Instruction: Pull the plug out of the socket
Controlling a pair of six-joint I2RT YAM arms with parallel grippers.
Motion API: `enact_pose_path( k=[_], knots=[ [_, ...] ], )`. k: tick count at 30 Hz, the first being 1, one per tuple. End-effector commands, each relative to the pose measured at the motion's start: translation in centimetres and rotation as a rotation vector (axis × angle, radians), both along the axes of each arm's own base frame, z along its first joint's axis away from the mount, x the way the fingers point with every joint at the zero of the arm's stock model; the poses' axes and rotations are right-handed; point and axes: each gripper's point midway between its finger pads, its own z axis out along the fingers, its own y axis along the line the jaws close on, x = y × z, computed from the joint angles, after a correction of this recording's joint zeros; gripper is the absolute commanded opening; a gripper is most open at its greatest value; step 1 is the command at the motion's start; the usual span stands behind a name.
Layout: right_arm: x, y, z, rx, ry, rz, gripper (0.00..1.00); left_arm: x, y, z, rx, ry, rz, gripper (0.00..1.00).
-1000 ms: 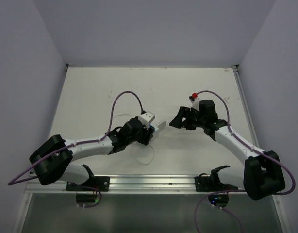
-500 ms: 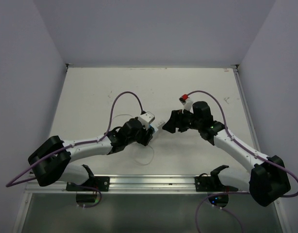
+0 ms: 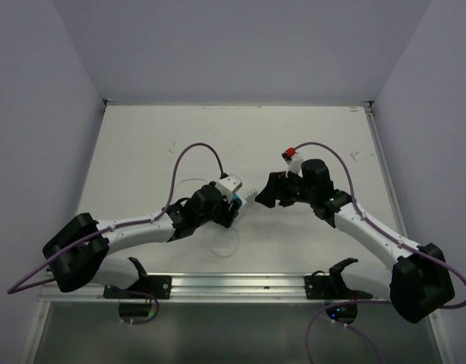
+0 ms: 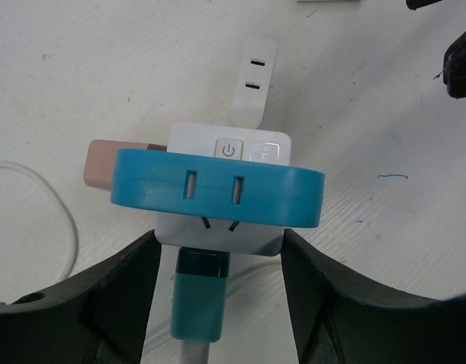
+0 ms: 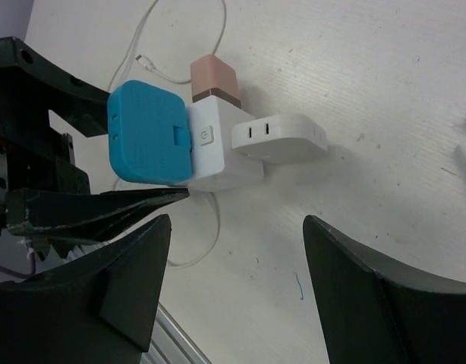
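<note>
Near the middle of the tabletop [image 3: 180,129], a little toward its near edge, I see the socket [image 4: 193,138], a white cube with a power button on one face. Four plugs sit in it. A wide blue plug [image 4: 218,186] is on the side facing the left arm, and a flat white plug [image 4: 256,80] is on the opposite side. A pink plug [image 4: 115,161] sticks out of a third face, and a teal cable plug [image 4: 199,299] sits low between the left fingers.

My left gripper [image 4: 220,243] is open around the socket, one finger on each side. My right gripper [image 5: 234,226] hangs near the flat white plug, its jaws wide apart around nothing. A thin white cable [image 4: 62,216] lies loose on the tabletop beside the socket.
</note>
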Motion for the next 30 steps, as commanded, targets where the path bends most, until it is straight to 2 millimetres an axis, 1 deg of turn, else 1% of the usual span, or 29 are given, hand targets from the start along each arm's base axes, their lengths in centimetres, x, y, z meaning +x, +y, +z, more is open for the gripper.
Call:
enact_pose_path(
  k=[1, 3, 7, 8, 9, 11, 12, 15, 16, 18, 19, 22, 23, 24, 26, 27, 28, 30],
  knots=[
    [0.4, -0.1, 0.8, 0.011, -0.04, -0.022, 0.74, 1.6, -0.9, 3.5, -0.084, -0.105, 0.016, 0.71],
    [0.4, -0.1, 0.8, 0.013, -0.037, -0.024, 0.74, 1.7, -0.7, 3.6, -0.082, -0.114, 0.025, 0.75],
    [0.0, -0.4, 0.7, 0.007, -0.029, -0.027, 0.74, 2.0, -0.3, 3.6, -0.088, -0.123, 0.03, 0.8],
    [-0.2, -0.4, 0.7, 0.005, -0.025, -0.025, 0.74, 2.4, 0.2, 3.5, -0.087, -0.119, 0.043, 0.81],
    [-0.3, -0.5, 0.9, 0.008, -0.033, -0.026, 0.74, 2.5, 0.3, 3.7, -0.099, -0.115, 0.043, 0.85],
    [-0.5, -0.6, 1.0, 0.006, -0.034, -0.027, 0.74, 2.9, 0.7, 4.1, -0.111, -0.116, 0.051, 0.89],
    [-0.6, -0.7, 0.9, 0.005, -0.031, -0.029, 0.74, 2.7, 0.5, 4.5, -0.126, -0.116, 0.042, 0.93],
    [-0.8, -0.7, 1.0, 0.009, -0.03, -0.026, 0.74, 2.3, 0.3, 4.8, -0.148, -0.094, 0.037, 1.0],
    [-0.9, -0.8, 1.1, 0.011, -0.032, -0.026, 0.74, 2.2, 0.3, 4.6, -0.144, -0.079, 0.037, 1.0],
    [-1.0, -0.7, 1.2, 0.015, -0.024, -0.026, 0.74, 1.8, 0.2, 4.9, -0.177, -0.051, 0.055, 1.0],
    [-1.0, -0.7, 1.6, 0.021, -0.032, -0.025, 0.74, 1.7, 0.4, 4.7, -0.178, -0.027, 0.075, 1.0],
    [-1.0, -0.7, 1.8, 0.023, -0.036, -0.026, 0.74, 1.3, 0.8, 5.0, -0.247, 0.04, 0.167, 0.99],
    [-1.1, -0.7, 1.9, 0.021, -0.04, -0.025, 0.74, 0.9, 1.0, 4.9, -0.258, 0.065, 0.187, 1.0],
    [-1.1, -0.8, 1.8, 0.017, -0.038, -0.028, 0.74, 0.7, 1.1, 5.2, -0.3, 0.095, 0.235, 1.0],
    [-1.1, -0.9, 1.6, 0.015, -0.037, -0.031, 0.74, 0.2, 1.4, 4.9, -0.311, 0.128, 0.272, 1.0],
    [-1.0, -0.9, 1.5, 0.013, -0.037, -0.031, 0.74, 0.3, 1.7, 5.2, -0.334, 0.141, 0.324, 1.0],
    [-1.1, -0.9, 1.4, 0.013, -0.031, -0.029, 0.74, 0.0, 2.3, 4.6, -0.309, 0.167, 0.356, 1.0],
    [-1.1, -0.9, 1.2, 0.009, -0.029, -0.03, 0.74, -0.3, 2.4, 4.8, -0.34, 0.195, 0.419, 1.0]
  ],
)
